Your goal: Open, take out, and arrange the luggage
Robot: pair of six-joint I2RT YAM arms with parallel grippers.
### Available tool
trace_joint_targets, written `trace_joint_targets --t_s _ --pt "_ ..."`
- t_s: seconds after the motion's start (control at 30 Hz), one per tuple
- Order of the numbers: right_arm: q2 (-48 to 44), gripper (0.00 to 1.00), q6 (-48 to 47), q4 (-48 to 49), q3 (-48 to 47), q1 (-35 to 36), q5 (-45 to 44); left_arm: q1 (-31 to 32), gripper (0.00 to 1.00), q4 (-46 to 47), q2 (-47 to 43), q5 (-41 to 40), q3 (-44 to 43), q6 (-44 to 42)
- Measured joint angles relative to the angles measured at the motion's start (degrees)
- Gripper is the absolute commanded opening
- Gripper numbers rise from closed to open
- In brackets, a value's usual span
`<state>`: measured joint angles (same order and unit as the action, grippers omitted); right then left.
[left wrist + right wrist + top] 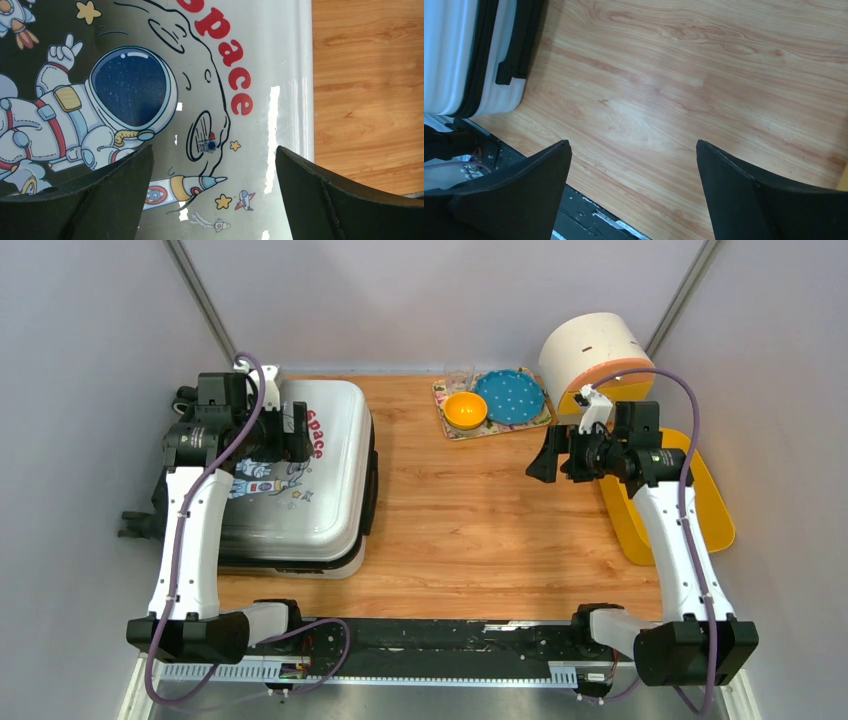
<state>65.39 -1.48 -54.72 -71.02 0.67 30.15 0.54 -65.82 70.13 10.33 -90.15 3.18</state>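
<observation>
The luggage (320,490) lies flat and closed on the left of the table, a silver-white hard shell with an astronaut print and red "Space" lettering facing up. My left gripper (297,432) hovers over its far half, open, with nothing between the fingers; the left wrist view looks at a slant on the printed shell (250,75) between the spread fingers of that gripper (214,148). My right gripper (545,455) hangs open and empty above the bare wood right of centre. In the right wrist view this gripper (633,142) frames the table, with the luggage's edge and black trim (454,50) at the upper left.
A placemat at the back holds an orange bowl (465,410) and a blue dotted plate (510,397). A round cream-and-orange drawer box (592,352) stands at the back right. A yellow plastic bin (712,508) lies along the right edge. The black base rail (440,635) runs along the near edge.
</observation>
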Motion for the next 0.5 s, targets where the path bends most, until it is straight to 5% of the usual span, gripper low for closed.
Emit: trace_joint_targets --t_s 0.5 --pt "24.0 0.99 24.0 28.2 3.0 11.6 14.6 0.0 0.99 1.6 -0.4 0.9 1.9 -1.2"
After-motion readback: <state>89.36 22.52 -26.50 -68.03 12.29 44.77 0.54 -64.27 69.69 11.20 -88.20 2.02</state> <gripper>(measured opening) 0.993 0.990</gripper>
